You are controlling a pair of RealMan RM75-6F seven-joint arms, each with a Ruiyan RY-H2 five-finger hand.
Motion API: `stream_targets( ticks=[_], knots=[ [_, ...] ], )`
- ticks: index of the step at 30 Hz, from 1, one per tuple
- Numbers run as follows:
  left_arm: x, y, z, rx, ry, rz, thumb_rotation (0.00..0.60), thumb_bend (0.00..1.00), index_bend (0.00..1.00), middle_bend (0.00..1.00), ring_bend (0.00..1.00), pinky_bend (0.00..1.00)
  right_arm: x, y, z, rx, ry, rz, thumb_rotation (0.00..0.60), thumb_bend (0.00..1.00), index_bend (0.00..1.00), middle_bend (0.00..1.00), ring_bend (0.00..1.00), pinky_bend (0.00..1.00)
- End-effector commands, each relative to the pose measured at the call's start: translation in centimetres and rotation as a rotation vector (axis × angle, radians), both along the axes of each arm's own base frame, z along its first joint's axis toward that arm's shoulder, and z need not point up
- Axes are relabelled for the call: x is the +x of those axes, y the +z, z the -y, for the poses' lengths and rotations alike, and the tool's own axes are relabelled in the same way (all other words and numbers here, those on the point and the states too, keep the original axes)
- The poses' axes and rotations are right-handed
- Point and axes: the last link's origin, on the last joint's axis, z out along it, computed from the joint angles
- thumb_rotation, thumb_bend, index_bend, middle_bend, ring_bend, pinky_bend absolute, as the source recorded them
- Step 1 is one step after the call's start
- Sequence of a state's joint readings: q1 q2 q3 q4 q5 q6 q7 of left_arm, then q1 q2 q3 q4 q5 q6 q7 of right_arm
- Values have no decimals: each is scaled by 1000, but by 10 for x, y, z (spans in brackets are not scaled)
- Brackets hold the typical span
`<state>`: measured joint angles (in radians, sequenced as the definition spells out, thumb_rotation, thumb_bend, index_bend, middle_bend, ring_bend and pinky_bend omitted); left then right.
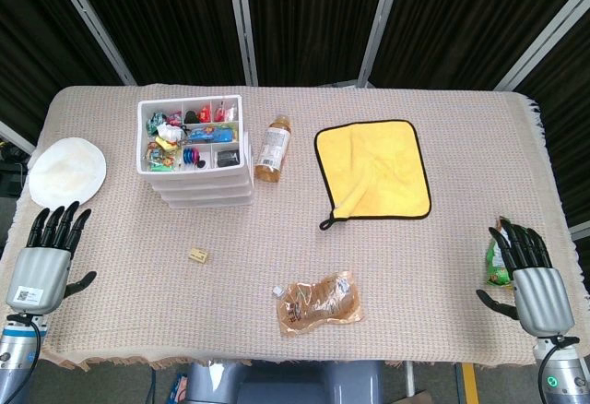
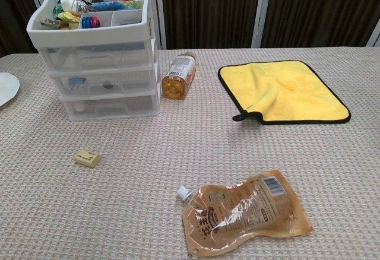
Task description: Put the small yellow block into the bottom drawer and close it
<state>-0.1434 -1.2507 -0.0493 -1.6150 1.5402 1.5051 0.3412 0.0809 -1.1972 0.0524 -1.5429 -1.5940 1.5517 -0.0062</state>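
Observation:
The small yellow block (image 1: 195, 255) (image 2: 87, 158) lies flat on the cloth, in front of the white drawer unit (image 1: 196, 169) (image 2: 101, 58). All three drawers are pushed in; the bottom drawer (image 2: 110, 106) looks see-through. My left hand (image 1: 48, 253) is held above the table's near left corner, fingers spread and holding nothing. At the near right edge my right hand (image 1: 531, 273) is likewise spread and empty. Both hands are far from the block and appear only in the head view.
A brown pouch (image 1: 318, 303) (image 2: 243, 211) lies near the front middle. An amber bottle (image 1: 274, 149) (image 2: 178, 75) lies beside the drawers. A yellow cloth (image 1: 372, 168) (image 2: 284, 91) is at the right, a white plate (image 1: 66, 171) at far left, a green packet (image 1: 499, 258) by my right hand.

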Motion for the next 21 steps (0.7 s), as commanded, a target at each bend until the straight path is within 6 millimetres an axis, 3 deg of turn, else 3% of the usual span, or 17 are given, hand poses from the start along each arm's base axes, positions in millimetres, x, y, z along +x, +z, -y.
stream_targets(
  ticks=[1,21],
  knots=[
    [0,0,0,1,-1,0,600,43,0,0,0,0,0,0,0,0,0,-1,600,53,77,0,0,0],
    [0,-1,0,-8,5,4,600,42,0,0,0,0,0,-1,1,0,-1,0,600,53,77,0,0,0]
  ],
)
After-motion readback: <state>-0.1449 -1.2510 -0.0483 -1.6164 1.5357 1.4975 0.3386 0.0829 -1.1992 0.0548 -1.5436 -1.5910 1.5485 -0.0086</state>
